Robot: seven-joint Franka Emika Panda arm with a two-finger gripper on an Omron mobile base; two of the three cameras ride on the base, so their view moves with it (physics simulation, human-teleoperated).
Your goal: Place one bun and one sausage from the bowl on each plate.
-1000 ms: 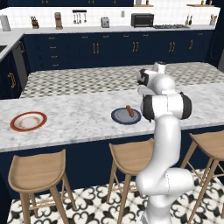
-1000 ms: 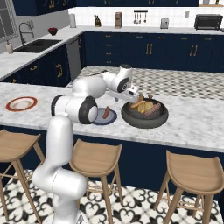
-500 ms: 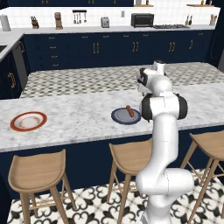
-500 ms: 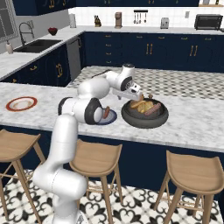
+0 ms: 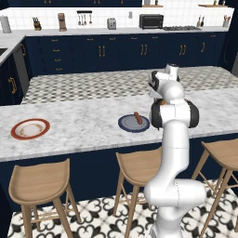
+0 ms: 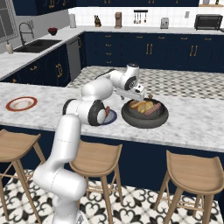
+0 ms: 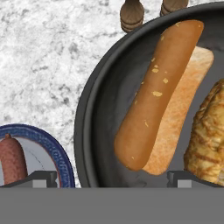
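the gripper (image 7: 109, 179) is held released above the bowl (image 7: 94, 113), a bun (image 7: 159, 92) seen straight ahead of its fingertips.

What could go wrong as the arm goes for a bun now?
1. The bun lies against another bun in the bowl; the open gripper might nudge both.
2. The blue plate sits close beside the bowl, so a bump could shift its sausage.

Base views flank the arm, hand view close above bowl (image 7: 100, 131)
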